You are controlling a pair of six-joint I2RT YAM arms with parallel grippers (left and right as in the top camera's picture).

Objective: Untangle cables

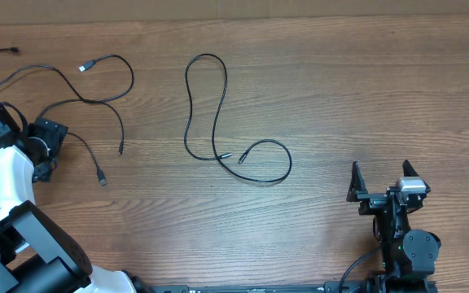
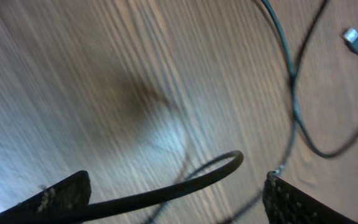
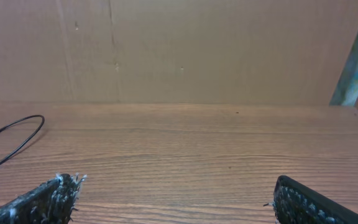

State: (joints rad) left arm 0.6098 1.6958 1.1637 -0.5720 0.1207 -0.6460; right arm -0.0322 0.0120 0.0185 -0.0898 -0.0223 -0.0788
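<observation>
Cables: left knot pending

Crossed cables [image 1: 96, 98] lay around silvery plug [image 1: 87, 65]; one cable [image 1: 218, 122] lay alone, well right of plug. Left gripper [image 2: 178, 185], near plug, stood wide open, cord [image 2: 197, 179] running loose between jaws, nothing clamped. Right gripper [image 3: 176, 182], far right of plug, gaped empty. Step seemingly called for pinching one cord-end, drawing rightward. Bare table [image 1: 340, 81] right of plug; far edge close behind.

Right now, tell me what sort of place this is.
Most likely a robotics lab bench or test station. A left arm and a right arm stand at one edge of a wood-grain table, thin black cables lie spread on it, and a plain brown board wall backs it.
</observation>
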